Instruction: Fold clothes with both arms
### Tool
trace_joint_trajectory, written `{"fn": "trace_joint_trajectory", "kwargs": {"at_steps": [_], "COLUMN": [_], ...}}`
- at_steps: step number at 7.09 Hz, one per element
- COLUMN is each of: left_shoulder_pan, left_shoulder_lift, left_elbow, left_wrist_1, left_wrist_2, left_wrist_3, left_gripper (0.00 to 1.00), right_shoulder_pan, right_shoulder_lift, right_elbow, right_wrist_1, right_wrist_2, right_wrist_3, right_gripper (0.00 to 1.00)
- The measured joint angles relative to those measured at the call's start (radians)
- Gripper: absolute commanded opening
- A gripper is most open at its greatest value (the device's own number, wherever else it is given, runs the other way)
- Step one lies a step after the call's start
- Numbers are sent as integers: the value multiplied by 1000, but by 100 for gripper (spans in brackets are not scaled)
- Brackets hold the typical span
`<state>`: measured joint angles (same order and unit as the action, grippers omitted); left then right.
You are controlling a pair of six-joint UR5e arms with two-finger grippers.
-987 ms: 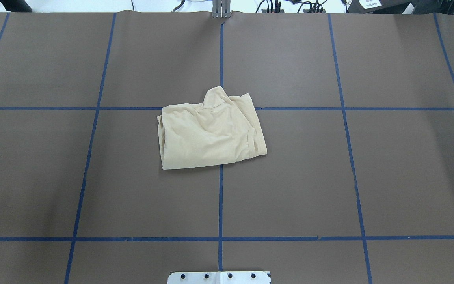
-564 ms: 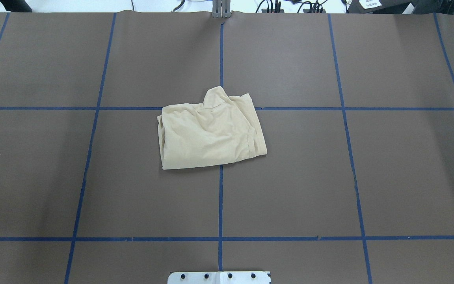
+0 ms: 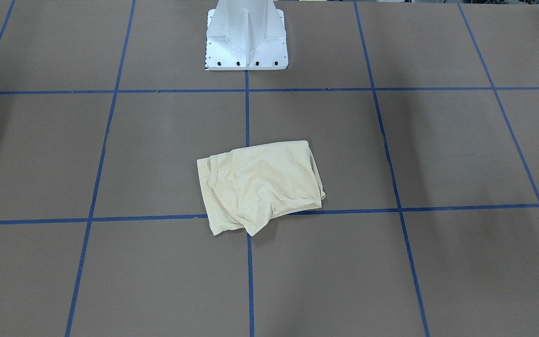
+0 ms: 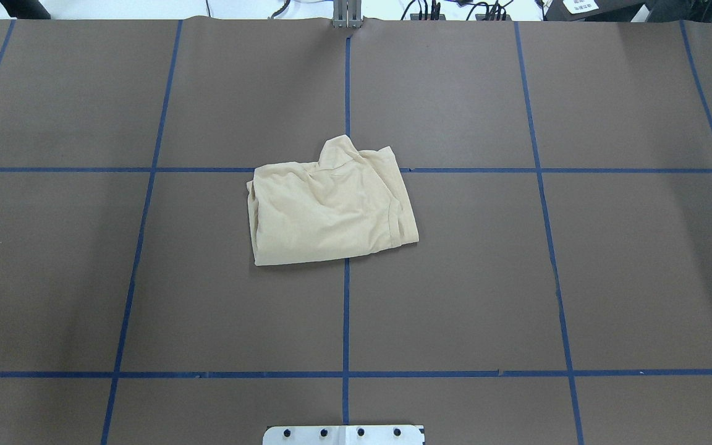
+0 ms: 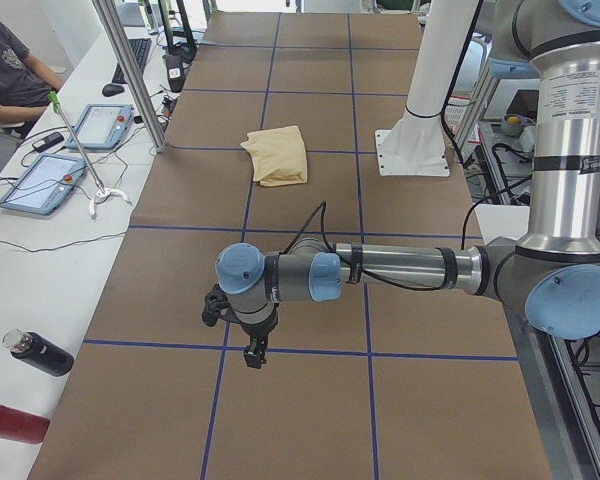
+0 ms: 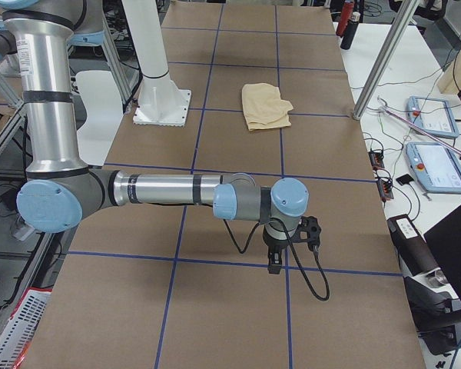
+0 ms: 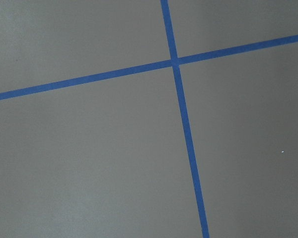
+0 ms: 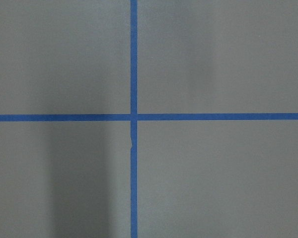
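I find the pale cream-yellow long-sleeved T-shirt (image 4: 331,210) of thin fabric lying as a folded, roughly rectangular bundle near the middle of the brown paper-covered counter (image 4: 486,278). It covers the spot where two of the blue tape lines (image 4: 347,93) cross. A small flap pokes out past its far edge, and a stitched band runs along the side toward the robot's right. Nothing touches it.

The white metal pedestal base (image 3: 246,42) stands at the robot's edge of the counter, on the centre tape line and well apart from the T-shirt.

From the side camera on the robot's left, the grey-and-silver jointed left arm (image 5: 400,268) with light blue joint caps reaches out low over that end of the counter, far from the garment. Its black two-finger left pincer (image 5: 251,352) points down near a tape crossing. I cannot tell from here whether it is released or clenched.

On the opposite end, the matching grey-and-silver right arm (image 6: 169,188) stretches out the same way. Its black right pincer (image 6: 275,263) hangs over another tape line, wide open. Both wrist cameras show me only brown paper and crossed blue tape.
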<state>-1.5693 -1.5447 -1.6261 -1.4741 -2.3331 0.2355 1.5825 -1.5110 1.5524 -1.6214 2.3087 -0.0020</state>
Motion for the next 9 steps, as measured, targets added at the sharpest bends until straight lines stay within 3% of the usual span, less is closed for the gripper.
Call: {"fn": "trace_joint_trajectory", "kwargs": {"at_steps": [7,9], "left_shoulder_pan": [0,0], "left_shoulder_lift": [0,-1], "left_elbow": [-2,-9], "left_wrist_1": [0,-1], "left_wrist_2": [-2,-4], "left_wrist_3": [-15,-96], "left_gripper": [99,99], "right_shoulder_pan": [-7,-8], "right_shoulder_lift": [0,0], "right_elbow": [0,0], "right_wrist_1": [0,0], "right_wrist_2": [-2,-2], "right_wrist_3": [2,2], "right_gripper": [100,100]}}
